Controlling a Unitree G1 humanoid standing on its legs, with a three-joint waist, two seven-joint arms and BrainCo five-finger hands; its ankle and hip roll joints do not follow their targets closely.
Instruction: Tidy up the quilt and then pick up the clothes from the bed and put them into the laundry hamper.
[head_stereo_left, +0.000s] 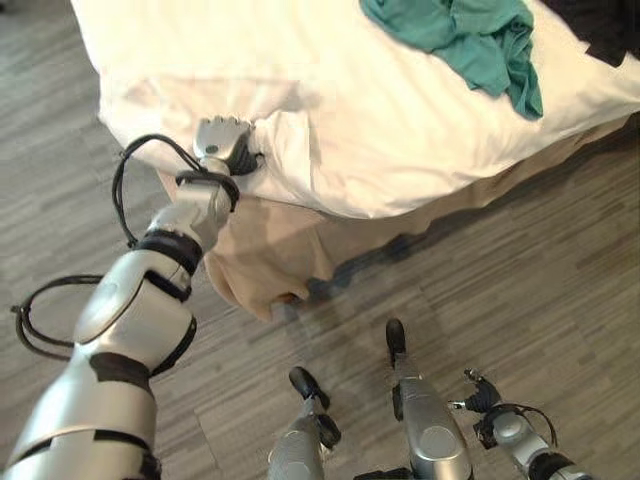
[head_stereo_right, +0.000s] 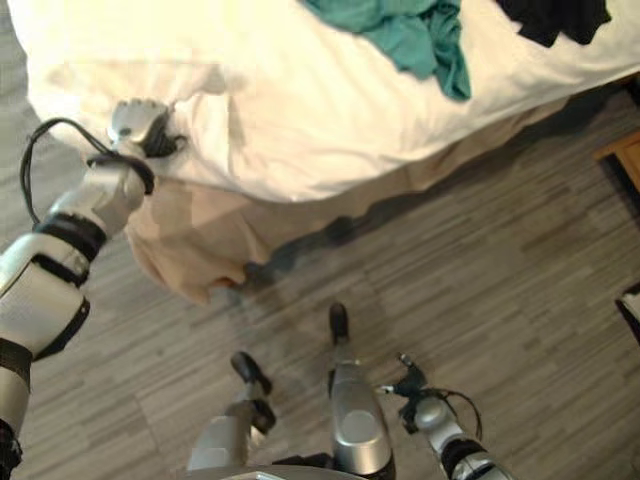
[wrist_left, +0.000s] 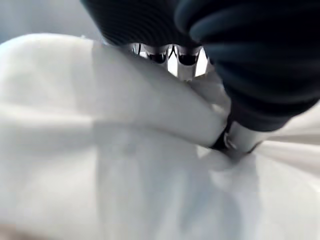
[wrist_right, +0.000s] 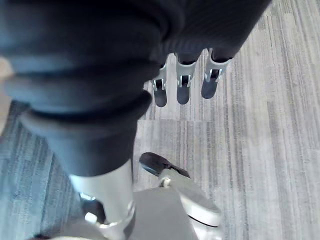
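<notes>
- While the left hand (head_stereo_left: 222, 140) sits at the quilt's (head_stereo_left: 330, 120) near corner, its fingers (wrist_left: 170, 54) and thumb are curled into a fold of the white cloth, pinching it.
- White and puffy, the quilt covers the bed (head_stereo_right: 200, 240) and hangs over its near edge; it looks soft, light for its bulk and limp, so it will likely sag and drag unless held by a corner or hem.
- My guess is that this corner is the right hold: pulling from there should draw the wrinkles flat, while a pinch in the middle would only bunch it.
- Further up the bed, well apart from the left hand, lies a crumpled teal garment (head_stereo_left: 470, 40) on the quilt, with a black garment (head_stereo_right: 555, 18) at the far right edge.
- Both look thin and floppy; they should be gathered in a bunch at the middle so no sleeve trails.
- Low by the robot's side, over the floor (head_stereo_left: 520, 260), hangs the right hand (wrist_right: 185, 82), fingers relaxed and apart, holding nothing.
- Under the quilt a beige skirt (head_stereo_left: 270, 260) drapes down to the floor, which is grey wood-look plank.
- A bit of wooden furniture (head_stereo_right: 625, 155) shows at the right.
</notes>
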